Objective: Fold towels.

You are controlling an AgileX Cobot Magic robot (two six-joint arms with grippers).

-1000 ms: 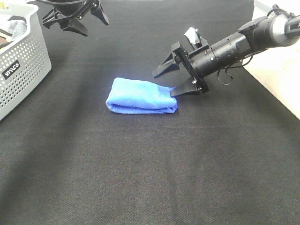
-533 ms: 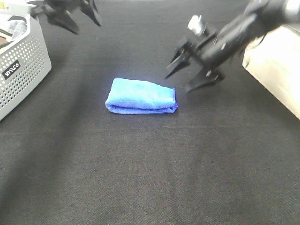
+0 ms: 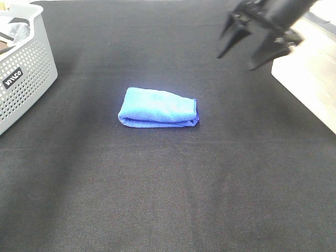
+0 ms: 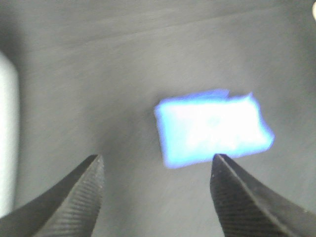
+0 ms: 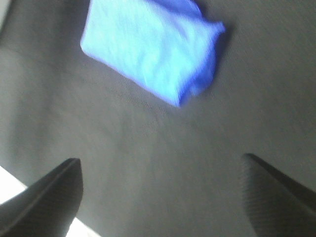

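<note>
A blue towel (image 3: pixel 157 107) lies folded into a small flat bundle on the black table cloth (image 3: pixel 157 184), left of the middle. It also shows in the left wrist view (image 4: pixel 212 128) and in the right wrist view (image 5: pixel 150 47). My right gripper (image 3: pixel 244 52) is open and empty, raised at the top right, well away from the towel. Its fingers (image 5: pixel 44 197) stand wide apart. My left gripper (image 4: pixel 155 192) is open and empty, high above the table with the towel far below it. The left arm is out of the exterior view.
A grey perforated basket (image 3: pixel 23 73) with cloth inside stands at the left edge. A pale surface (image 3: pixel 310 84) borders the black cloth on the right.
My right gripper has lifted off the towel's right end and drawn back up to the top right. My left gripper has left the exterior view at the top left. The towel has not moved.
</note>
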